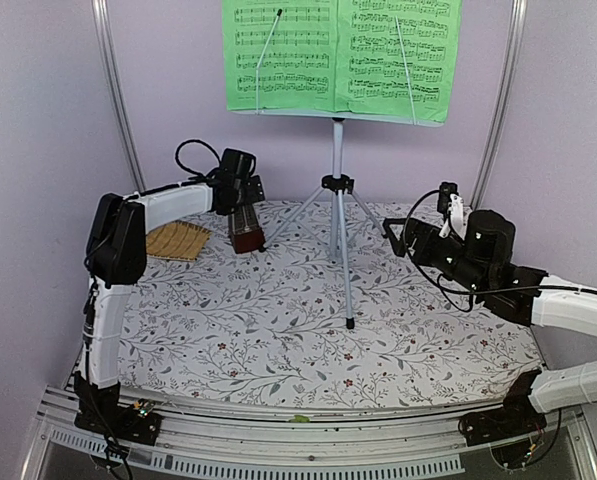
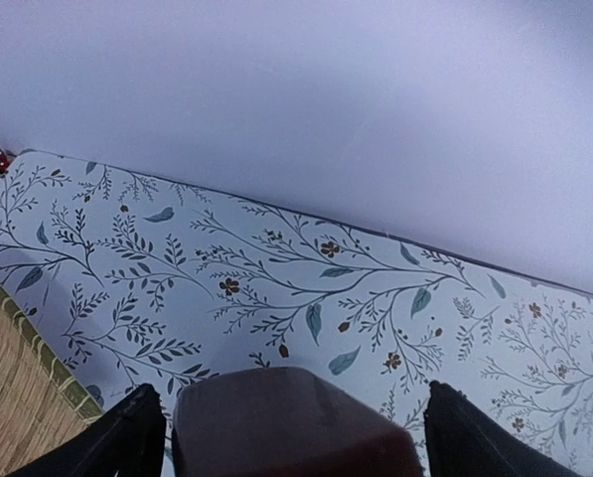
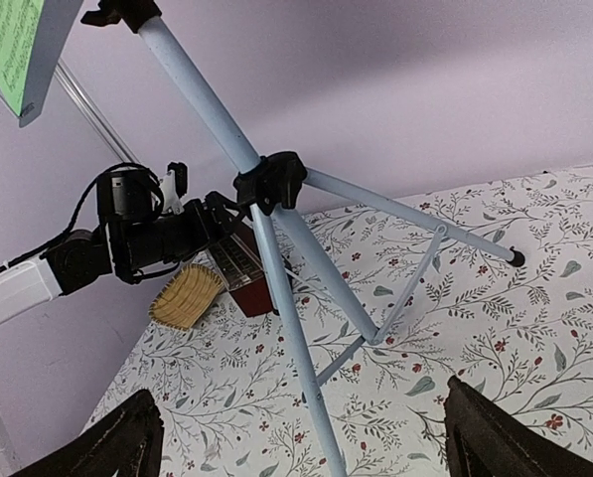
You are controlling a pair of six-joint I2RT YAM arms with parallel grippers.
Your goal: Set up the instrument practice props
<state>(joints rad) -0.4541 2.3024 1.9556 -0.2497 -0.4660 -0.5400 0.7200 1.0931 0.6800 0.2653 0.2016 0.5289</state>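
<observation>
The music stand (image 1: 337, 170) stands at the table's back middle on silver tripod legs (image 3: 276, 288). The green sheet-music booklet (image 1: 340, 55) lies open on its desk and covers it. The dark reddish-brown metronome (image 1: 246, 232) stands upright on the cloth to the left of the tripod. My left gripper (image 1: 243, 208) is just above it. In the left wrist view the metronome's top (image 2: 286, 417) sits between the open fingers (image 2: 127, 437), with a gap on each side. My right gripper (image 1: 398, 238) is open and empty, to the right of the tripod.
A tan woven straw mat (image 1: 178, 241) lies left of the metronome and also shows in the left wrist view (image 2: 18, 397). A floral cloth (image 1: 278, 320) covers the table. The purple back wall is close behind. Metal frame posts (image 1: 118, 100) rise at both back corners.
</observation>
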